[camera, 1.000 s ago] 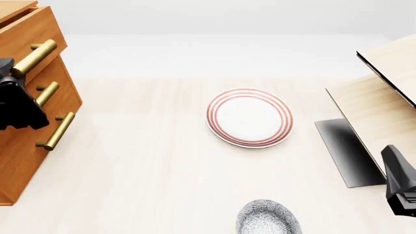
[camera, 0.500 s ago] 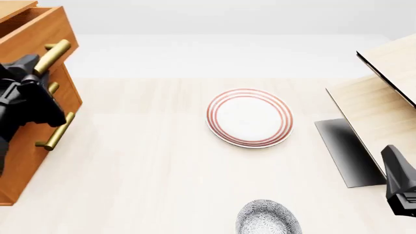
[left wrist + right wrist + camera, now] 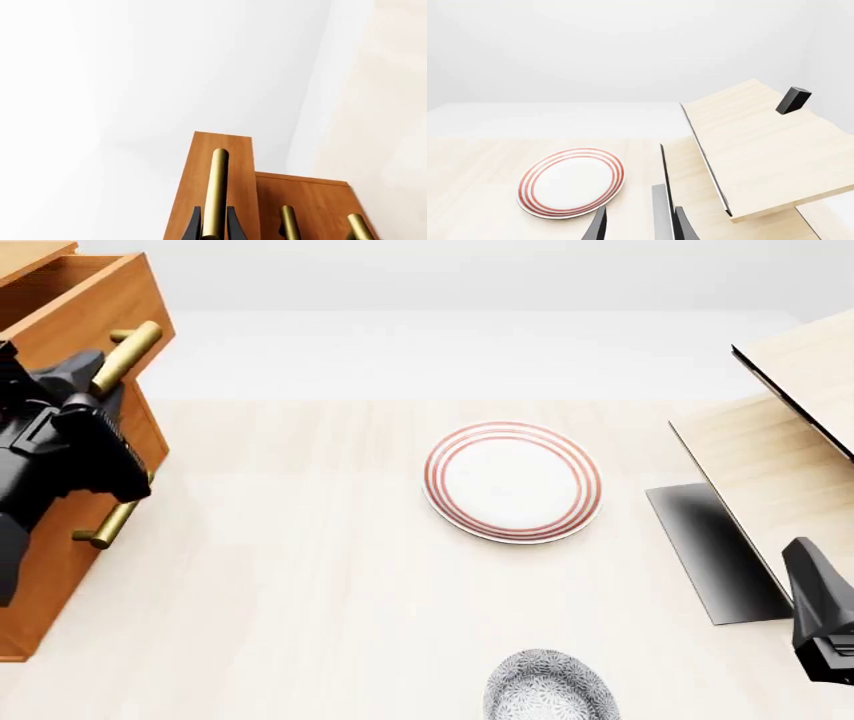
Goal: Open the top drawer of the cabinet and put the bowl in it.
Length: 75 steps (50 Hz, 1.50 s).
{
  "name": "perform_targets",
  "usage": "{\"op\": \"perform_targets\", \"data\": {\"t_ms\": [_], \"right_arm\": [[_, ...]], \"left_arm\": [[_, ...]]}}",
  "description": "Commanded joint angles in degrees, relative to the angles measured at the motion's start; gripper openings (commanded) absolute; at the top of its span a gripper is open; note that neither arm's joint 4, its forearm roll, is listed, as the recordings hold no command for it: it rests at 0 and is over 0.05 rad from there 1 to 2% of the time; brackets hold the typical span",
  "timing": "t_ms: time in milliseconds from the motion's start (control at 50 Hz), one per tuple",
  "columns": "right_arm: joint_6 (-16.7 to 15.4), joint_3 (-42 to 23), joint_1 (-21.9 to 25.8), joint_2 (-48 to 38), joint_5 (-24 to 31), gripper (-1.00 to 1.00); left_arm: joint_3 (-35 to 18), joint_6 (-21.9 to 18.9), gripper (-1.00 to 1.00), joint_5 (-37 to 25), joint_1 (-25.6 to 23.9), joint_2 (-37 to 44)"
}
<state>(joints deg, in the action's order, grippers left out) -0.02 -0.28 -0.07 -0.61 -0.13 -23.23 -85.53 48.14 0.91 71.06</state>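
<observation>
Now: top drawer (image 3: 74, 295) part open.
Left gripper (image 3: 213, 231) clamped on handle (image 3: 215, 192); next pull further. Right gripper (image 3: 635, 226) empty, slightly parted; bowl (image 3: 550, 686) waits.

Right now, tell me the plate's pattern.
White plate with red rings near its rim; front view shows it best.

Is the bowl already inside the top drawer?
No. The bowl sits on the table near the front edge, far from the top drawer.
</observation>
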Motion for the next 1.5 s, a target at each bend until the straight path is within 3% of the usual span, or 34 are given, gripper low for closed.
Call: {"op": "perform_targets", "data": {"t_ms": [20,180,200,560,720,900,980,1000,1160,1200,1280,1300,1340,1380,1500], "right_arm": [[0.05,0.05,0.01,0.06,0.02,1.0],[0.08,0.05,0.01,0.05,0.02,1.0],[0.04,0.04,0.0,0.07,0.02,1.0],[-0.01,0.04,0.04,0.12,0.02,1.0],[0.0,0.04,0.01,0.12,0.02,1.0],[0.04,0.04,0.03,0.07,0.02,1.0],[0.03,0.04,0.02,0.06,0.02,1.0],[0.01,0.04,0.02,0.1,0.02,1.0],[0.0,0.04,0.02,0.13,0.02,1.0],[0.03,0.04,0.02,0.1,0.02,1.0],[0.04,0.05,0.03,0.06,0.02,1.0],[0.01,0.04,0.02,0.1,0.02,1.0],[0.04,0.04,0.02,0.08,0.02,1.0],[0.02,0.04,0.01,0.09,0.02,1.0],[0.06,0.05,0.0,0.05,0.02,1.0]], "left_arm": [[1.63,-0.04,-1.0,-0.2,-5.41,-1.69],[1.81,-0.07,-1.0,2.0,-8.46,1.12],[1.51,0.28,1.0,0.85,-8.54,0.61],[5.88,-1.72,1.0,9.11,-12.45,4.45],[8.51,-3.7,1.0,11.68,-13.61,2.59],[9.56,-4.29,1.0,10.44,-15.56,-1.26],[7.1,-0.01,1.0,2.31,-16.82,-5.56],[5.51,3.01,1.0,-2.27,-17.3,-7.72],[2.13,10.02,1.0,-12.74,-17.27,-13.75],[-1.15,13.21,1.0,-17.57,-20.06,-12.97],[-6.22,20.63,1.0,-28.67,-19.12,-15.24],[-7.14,21.44,1.0,-29.34,-20.12,-14.97],[-8.04,24.42,1.0,-33.82,-16.45,-17.77],[-10.28,26.75,1.0,-34.65,-19.37,-16.35],[-17.7,36.9,1.0,-46.99,-17.24,-19.61]]}}
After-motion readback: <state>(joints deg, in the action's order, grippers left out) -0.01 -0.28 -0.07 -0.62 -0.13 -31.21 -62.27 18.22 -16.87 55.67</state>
